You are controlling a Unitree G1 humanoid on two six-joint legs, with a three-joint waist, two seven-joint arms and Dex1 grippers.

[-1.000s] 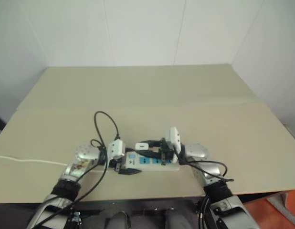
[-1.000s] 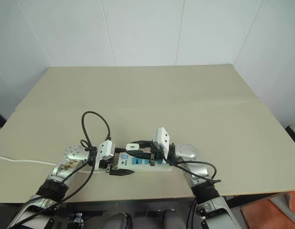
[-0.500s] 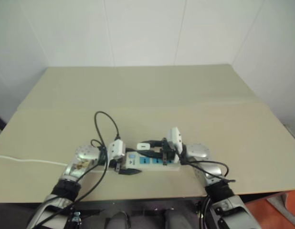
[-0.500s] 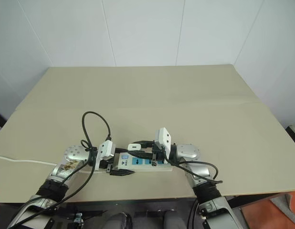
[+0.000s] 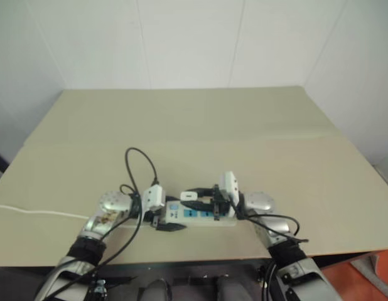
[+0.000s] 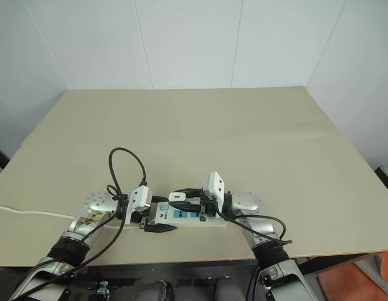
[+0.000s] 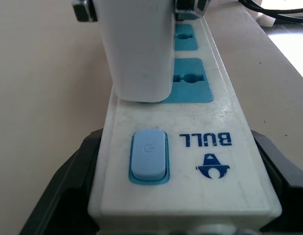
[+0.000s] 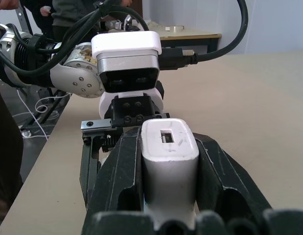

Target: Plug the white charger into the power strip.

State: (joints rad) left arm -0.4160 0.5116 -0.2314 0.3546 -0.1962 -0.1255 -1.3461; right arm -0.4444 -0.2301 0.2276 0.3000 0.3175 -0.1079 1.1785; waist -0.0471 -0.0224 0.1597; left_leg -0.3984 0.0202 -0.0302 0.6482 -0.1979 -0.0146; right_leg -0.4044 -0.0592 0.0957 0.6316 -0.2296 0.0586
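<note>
The power strip [image 6: 184, 214] lies along the table's near edge, its blue switch [image 7: 149, 155] at its left end. My left gripper [image 6: 151, 221] is shut on that switch end, one black finger [image 7: 68, 196] on each long side. My right gripper [image 6: 180, 199] is shut on the white charger [image 6: 177, 196], which shows between its fingers [image 8: 124, 176] in the right wrist view. The charger [image 7: 137, 49] stands upright over the blue socket panel nearest the switch, its base at the strip's [image 7: 190, 161] top face. Its prongs are hidden.
A thin white cord [image 6: 31, 211] runs from the strip off the beige table [image 6: 244, 125] to the left. A black cable loop [image 6: 128, 166] rises over the left wrist. The table's front edge [image 6: 181, 256] is just in front of the strip.
</note>
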